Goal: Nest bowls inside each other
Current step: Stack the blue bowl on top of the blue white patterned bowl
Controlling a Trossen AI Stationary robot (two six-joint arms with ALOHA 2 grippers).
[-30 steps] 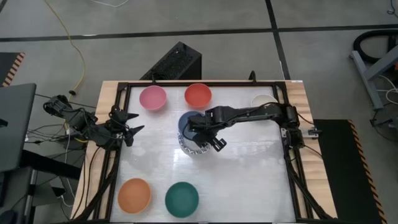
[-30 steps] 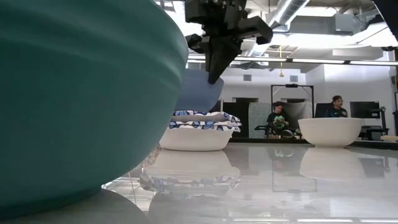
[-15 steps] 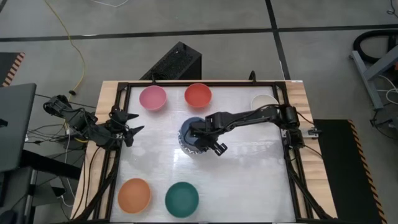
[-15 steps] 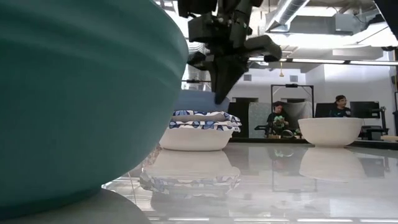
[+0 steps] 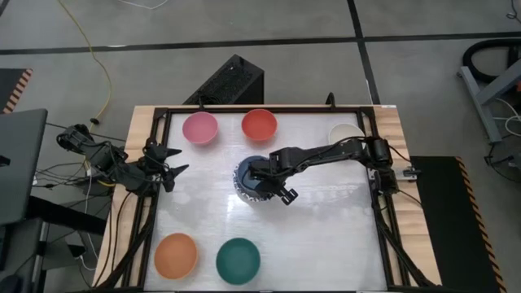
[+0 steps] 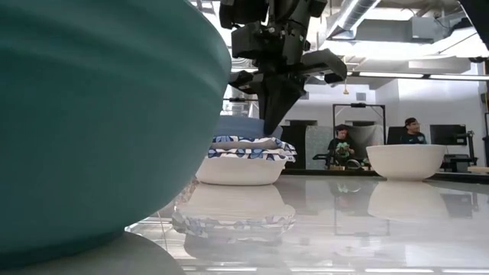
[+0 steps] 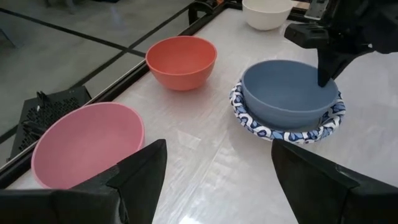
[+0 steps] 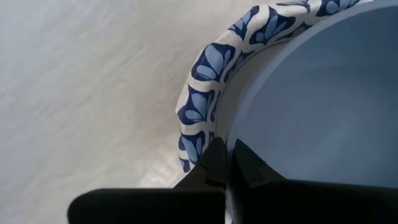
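The dark blue bowl (image 5: 247, 169) is sitting mouth-up inside the stack of blue-patterned bowls (image 7: 286, 127), just past the middle of the table (image 5: 326, 236) toward twelve o'clock in the high view. Being round, it is showing no long axis; its opening is facing straight up and its rim is lying level, ringed by the patterned rim of the bowl beneath it. The right gripper (image 5: 264, 175) is reaching in from three o'clock and is pinching the blue bowl's rim at the side nearest that arm, one finger inside the wall and one outside, fingers clenched tight on it. The left gripper (image 5: 171, 169) is waiting at the table's nine o'clock edge with its fingers spread wide and nothing between them.

Around the stack, the pink bowl (image 5: 199, 128) and the red bowl (image 5: 259, 124) are standing side by side toward twelve o'clock, the cream bowl (image 5: 345, 132) is sitting toward the one o'clock corner, and the orange bowl (image 5: 176, 254) and dark green bowl (image 5: 238, 259) are sitting side by side toward seven o'clock. All are upright and well apart from the stack.

The tabletop is a pale, glossy sheet mirroring the bowls, edged by a black frame over light wood. Beyond it, the floor is grey with dark seams, a yellow cable (image 5: 102, 73) is trailing toward eleven o'clock, and a black box (image 5: 230, 81) is standing just off the table's far edge. In the low view, two people (image 6: 340, 145) are sitting at desks in the room behind.
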